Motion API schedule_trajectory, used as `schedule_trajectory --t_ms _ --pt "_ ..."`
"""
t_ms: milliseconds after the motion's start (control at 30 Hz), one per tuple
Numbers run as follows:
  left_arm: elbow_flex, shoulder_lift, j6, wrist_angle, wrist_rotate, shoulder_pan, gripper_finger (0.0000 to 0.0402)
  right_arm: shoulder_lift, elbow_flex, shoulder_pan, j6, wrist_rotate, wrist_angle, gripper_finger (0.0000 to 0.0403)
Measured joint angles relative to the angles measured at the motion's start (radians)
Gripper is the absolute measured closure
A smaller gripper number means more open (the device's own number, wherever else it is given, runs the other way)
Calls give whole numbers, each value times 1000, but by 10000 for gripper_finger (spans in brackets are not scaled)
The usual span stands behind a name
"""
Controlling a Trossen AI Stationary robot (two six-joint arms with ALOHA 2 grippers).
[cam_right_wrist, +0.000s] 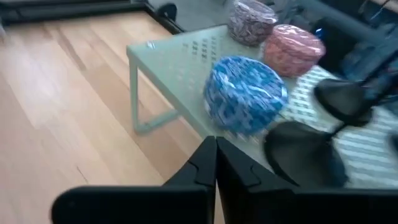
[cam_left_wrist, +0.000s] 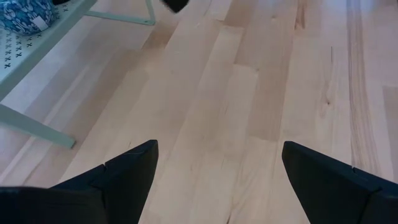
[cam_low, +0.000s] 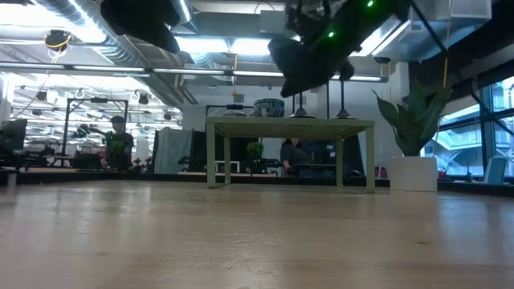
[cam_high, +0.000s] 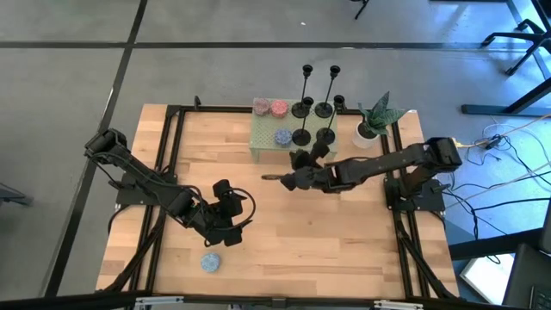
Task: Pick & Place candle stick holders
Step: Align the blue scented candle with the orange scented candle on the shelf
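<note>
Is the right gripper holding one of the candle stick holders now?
No. The right gripper has its fingers shut together with nothing between them, and the candle stick holders stand on the green shelf.

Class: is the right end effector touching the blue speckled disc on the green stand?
Apart. In the right wrist view, the shut right end effector ends short of the blue speckled disc, with green stand surface visible between them.

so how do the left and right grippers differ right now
The left gripper has its fingers spread wide apart; the right gripper has its fingers pressed together, holding nothing. The left gripper sits over bare wood near the table's front; the right gripper sits mid-table, beside the pale green perforated metal stand. Both are dark and empty.
</note>
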Motion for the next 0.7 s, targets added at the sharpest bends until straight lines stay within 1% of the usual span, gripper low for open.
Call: schedule_trajectory --t_ms 133,267,367,533,700 --pt "0 0 0 1 -1 2 61 13 -26 -62 -20 -82 127 397" --pt "0 0 -3 1 -1 2 61 16 -26 -110 -30 -161 167 398" --pt "0 0 -3 1 -1 2 61 16 -26 -136 -28 -175 155 399" --pt "0 0 -2 1 -1 2 61 16 -26 -168 -31 -235 196 399" --pt "0 0 -2 1 -1 2 61 16 -26 -202 -50 -241 205 400"
